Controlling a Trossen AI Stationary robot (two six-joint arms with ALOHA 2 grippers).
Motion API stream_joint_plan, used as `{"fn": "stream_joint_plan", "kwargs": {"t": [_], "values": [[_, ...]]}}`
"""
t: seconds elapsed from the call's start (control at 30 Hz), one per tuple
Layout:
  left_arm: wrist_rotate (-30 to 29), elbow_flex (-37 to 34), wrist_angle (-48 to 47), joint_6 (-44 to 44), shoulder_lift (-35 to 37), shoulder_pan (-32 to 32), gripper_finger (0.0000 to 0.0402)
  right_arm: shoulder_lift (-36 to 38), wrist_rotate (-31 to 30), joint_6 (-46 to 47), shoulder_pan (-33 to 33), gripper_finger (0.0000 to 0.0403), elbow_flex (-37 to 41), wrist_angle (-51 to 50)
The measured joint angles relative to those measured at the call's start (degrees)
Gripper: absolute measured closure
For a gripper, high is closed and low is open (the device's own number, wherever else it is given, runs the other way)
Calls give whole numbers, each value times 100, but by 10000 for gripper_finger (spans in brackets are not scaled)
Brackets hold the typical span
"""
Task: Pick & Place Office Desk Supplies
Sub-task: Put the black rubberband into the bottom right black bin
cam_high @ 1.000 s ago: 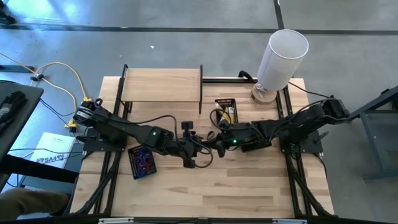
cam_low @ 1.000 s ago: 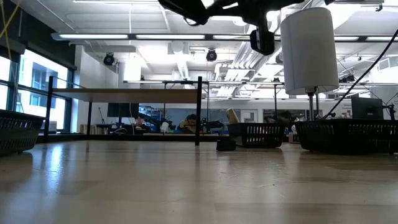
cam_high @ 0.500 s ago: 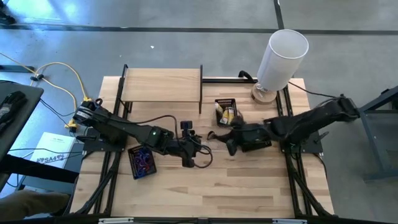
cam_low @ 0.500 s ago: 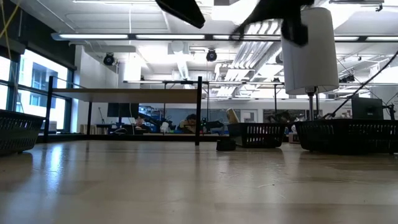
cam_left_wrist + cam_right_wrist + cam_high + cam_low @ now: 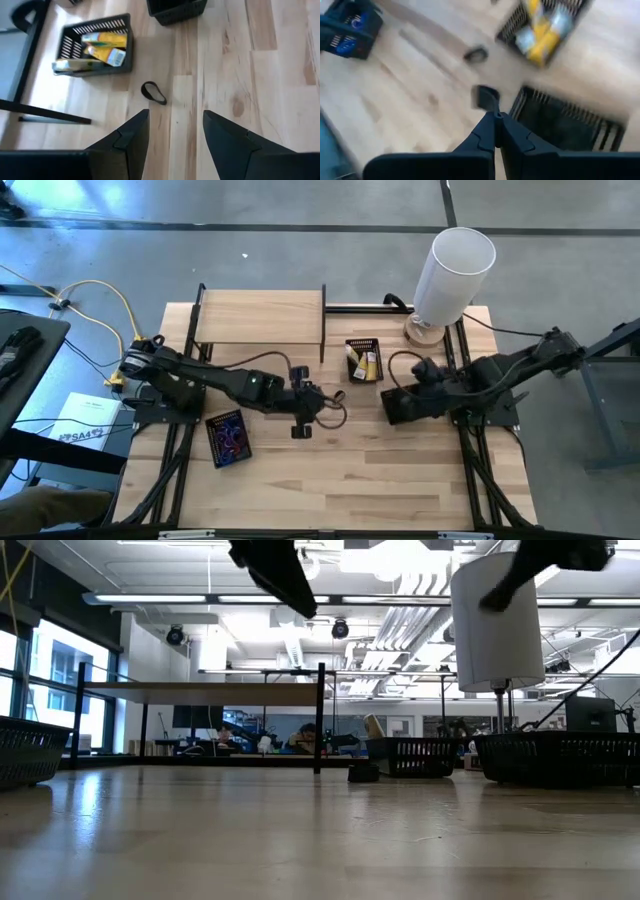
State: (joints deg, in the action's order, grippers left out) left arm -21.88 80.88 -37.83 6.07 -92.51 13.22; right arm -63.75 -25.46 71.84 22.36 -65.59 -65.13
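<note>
Above the desk (image 5: 330, 480), the left gripper (image 5: 174, 131) hovers with fingers (image 5: 131, 135) released and empty; a black loop (image 5: 153, 93) lies on the wood just ahead, toward twelve o'clock. The right gripper (image 5: 496, 134), fingers clenched on something thin and black, hangs beside a black mesh tray (image 5: 560, 122) at three o'clock.

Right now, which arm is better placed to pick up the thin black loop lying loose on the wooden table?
Left. Its open claw hangs right above the thin black loop. The right claw is shut, over by the empty black mesh tray.

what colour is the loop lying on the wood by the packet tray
Black loop, clearest in the left wrist view.
</note>
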Motion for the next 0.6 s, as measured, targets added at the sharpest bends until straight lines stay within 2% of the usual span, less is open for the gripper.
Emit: {"fn": "stream_joint_plan", "kwargs": {"t": [0.13,0.27,0.43,0.6], "values": [[410,0,-28,-2,-13,-221,226,-28,-22,1356,268,399,29,-1325],[830,-11,51,0,-113,-456,226,-86,41,2234,329,399,173,-1885],[1393,-11,250,-4,-387,-754,226,-81,565,2442,327,399,625,-1490],[1856,-13,406,-7,-597,-1043,226,-87,639,2424,327,399,1158,-564]]}}
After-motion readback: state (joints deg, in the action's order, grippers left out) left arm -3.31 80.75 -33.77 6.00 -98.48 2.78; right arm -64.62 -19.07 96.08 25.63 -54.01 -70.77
